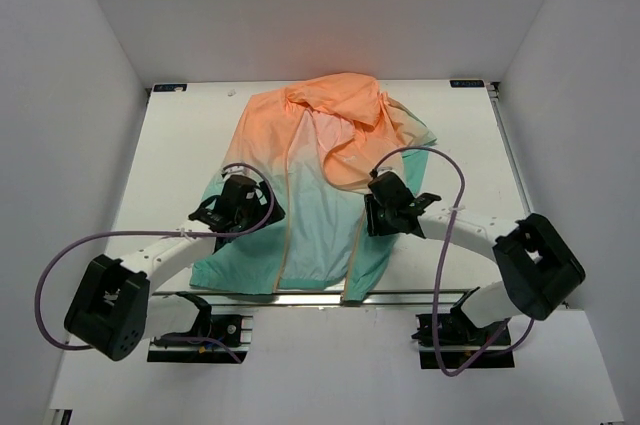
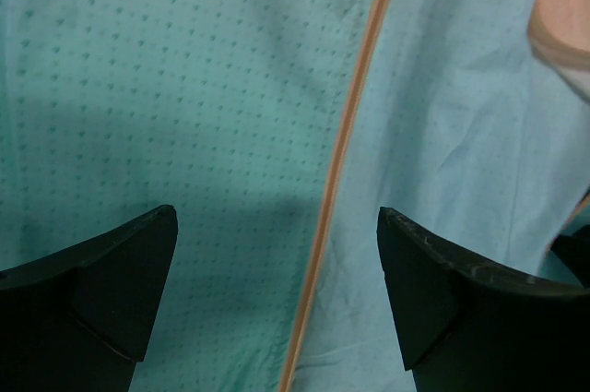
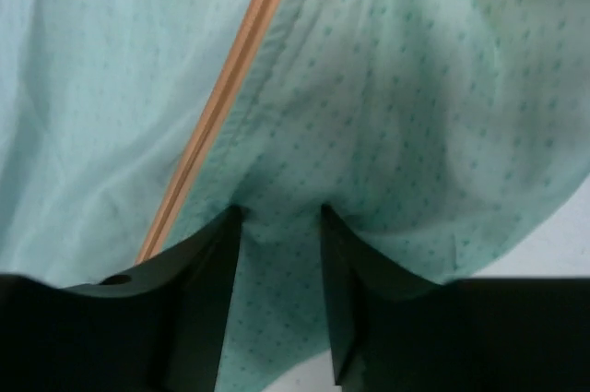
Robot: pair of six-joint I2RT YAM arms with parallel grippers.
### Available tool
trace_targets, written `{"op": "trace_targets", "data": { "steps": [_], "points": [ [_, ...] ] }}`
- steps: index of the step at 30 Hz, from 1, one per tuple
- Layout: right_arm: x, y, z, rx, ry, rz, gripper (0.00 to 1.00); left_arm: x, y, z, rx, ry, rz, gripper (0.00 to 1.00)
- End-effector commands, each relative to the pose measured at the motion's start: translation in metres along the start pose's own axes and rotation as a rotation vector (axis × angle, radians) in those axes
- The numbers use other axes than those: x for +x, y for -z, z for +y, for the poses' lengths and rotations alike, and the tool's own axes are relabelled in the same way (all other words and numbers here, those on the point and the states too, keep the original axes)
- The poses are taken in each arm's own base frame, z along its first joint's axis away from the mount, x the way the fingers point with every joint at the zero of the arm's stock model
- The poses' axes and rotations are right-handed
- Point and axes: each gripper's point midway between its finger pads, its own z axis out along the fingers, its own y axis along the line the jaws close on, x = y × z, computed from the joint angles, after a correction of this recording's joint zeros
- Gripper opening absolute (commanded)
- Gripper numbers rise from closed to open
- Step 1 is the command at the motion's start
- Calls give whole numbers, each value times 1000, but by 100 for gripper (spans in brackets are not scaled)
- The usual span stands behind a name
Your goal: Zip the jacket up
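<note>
The jacket [image 1: 320,195] lies unzipped on the table [image 1: 180,145]; left gripper [image 2: 277,215] wide open, empty, over an orange zipper edge [image 2: 343,148]; right gripper [image 3: 279,212] half closed around teal fabric, grip unclear; next, I think, join the zipper ends.

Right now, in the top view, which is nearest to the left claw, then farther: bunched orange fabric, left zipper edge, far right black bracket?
1. Left zipper edge, just beside the left claw.
2. Bunched orange fabric, far side, centre.
3. Black bracket, at the far right corner.
</note>
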Motion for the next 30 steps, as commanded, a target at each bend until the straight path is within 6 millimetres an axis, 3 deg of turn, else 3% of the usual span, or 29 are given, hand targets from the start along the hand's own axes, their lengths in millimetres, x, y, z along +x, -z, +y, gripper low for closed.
{"op": "trace_targets", "data": {
  "steps": [1,2,5,7,8,10,11,12,13,16,19,21,23,24,25,27,28,29,30],
  "points": [
    [-36,-13,0,62,-71,-129,42,-22,-3,-29,106,6,-75,98],
    [-44,-14,-1,80,-68,-147,38,-22,-11,-29,98,-3,-69,98],
    [-61,-26,-8,119,-66,-159,38,-17,-31,-23,50,-20,-43,98],
    [-66,-41,-20,143,-75,-135,38,-26,-41,-26,23,-20,-55,98],
    [-78,-44,-19,136,-84,-144,38,-24,-52,-22,-10,-14,-47,98],
    [-83,-61,-33,143,-114,-122,36,-41,-64,-31,-11,-8,-87,98],
    [-89,-65,-35,137,-116,-122,35,-36,-78,-26,-41,-20,-61,98],
    [-100,-75,-40,126,-124,-119,35,-54,-84,-40,-26,-12,-87,98],
    [-108,-79,-42,117,-121,-123,35,-48,-99,-34,-64,-20,-52,98],
    [-137,-93,-50,104,-103,-142,41,-67,-124,-50,-73,-27,-38,98],
    [-162,-92,-50,90,-71,-155,47,-79,-131,-67,-54,-39,-11,98],
    [-160,-77,-46,69,-52,-149,52,-80,-125,-73,-30,-46,1,98],
    [-155,-62,-42,48,-35,-153,60,-80,-106,-74,-8,-44,-6,98],
    [-161,-41,-37,30,-23,-189,63,-80,-97,-75,6,-43,-4,98],
    [-146,-37,-37,36,-10,-166,68,-77,-78,-74,27,-39,-10,98],
    [-136,-9,-25,37,26,-188,71,-70,-55,-74,74,-36,-8,98],
    [-126,-4,-21,37,45,-177,73,-79,-29,-81,124,-26,-51,98],
    [-108,-2,-18,39,61,-151,76,-64,-22,-69,116,-20,-30,98],
    [-96,9,-5,25,89,-145,78,-63,-10,-68,129,-10,-40,98]
  ]
}}
